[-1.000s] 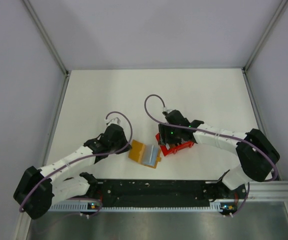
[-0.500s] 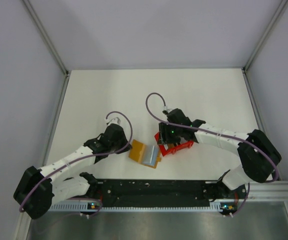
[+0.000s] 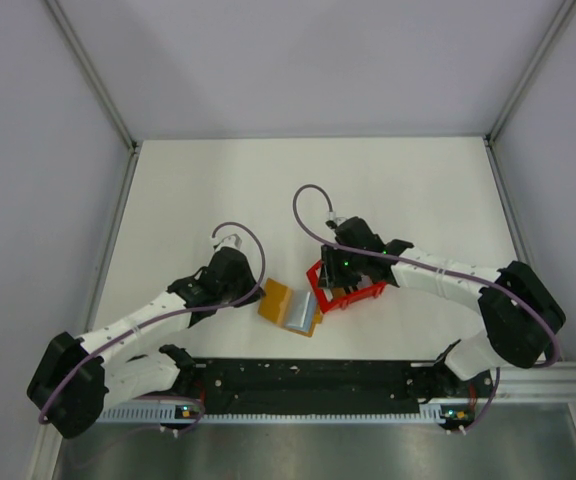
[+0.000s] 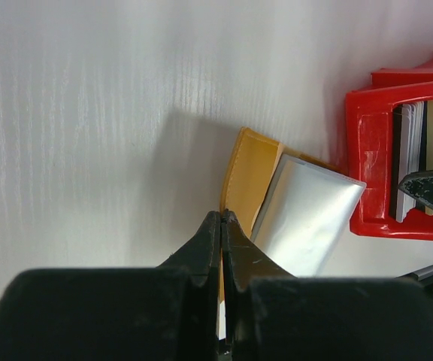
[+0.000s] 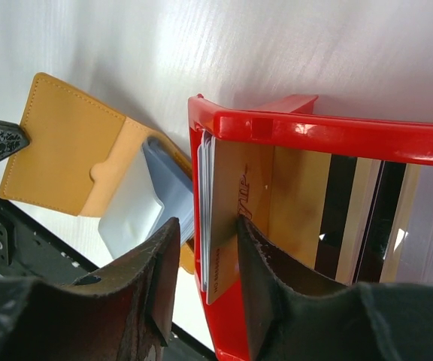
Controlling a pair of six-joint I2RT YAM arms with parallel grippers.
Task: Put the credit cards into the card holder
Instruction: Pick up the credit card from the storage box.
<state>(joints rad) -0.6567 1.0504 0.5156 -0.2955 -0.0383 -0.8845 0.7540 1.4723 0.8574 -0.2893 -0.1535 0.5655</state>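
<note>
The orange card holder (image 3: 274,299) lies open on the table, a pale blue-grey panel (image 3: 302,312) on its right half. My left gripper (image 3: 259,291) is shut on its left edge (image 4: 250,177), an orange sliver showing between the jaws. The credit cards (image 5: 205,203) stand on edge in a stack inside the red tray (image 5: 314,128), a gold one (image 5: 228,226) innermost. My right gripper (image 5: 207,226) straddles the tray's left wall and the stack. One finger (image 5: 258,263) touches the gold card. The other (image 5: 160,263) stands outside the wall with a gap.
The red tray (image 3: 346,290) sits just right of the card holder, touching its corner (image 4: 367,173). More cards (image 5: 370,218) lean at the tray's far side. The black base rail (image 3: 308,375) runs along the near edge. White table stretches behind both arms.
My right gripper's jaws have narrowed around the tray wall and cards, and the tray has shifted a little. The left gripper and the card holder have stayed put.
</note>
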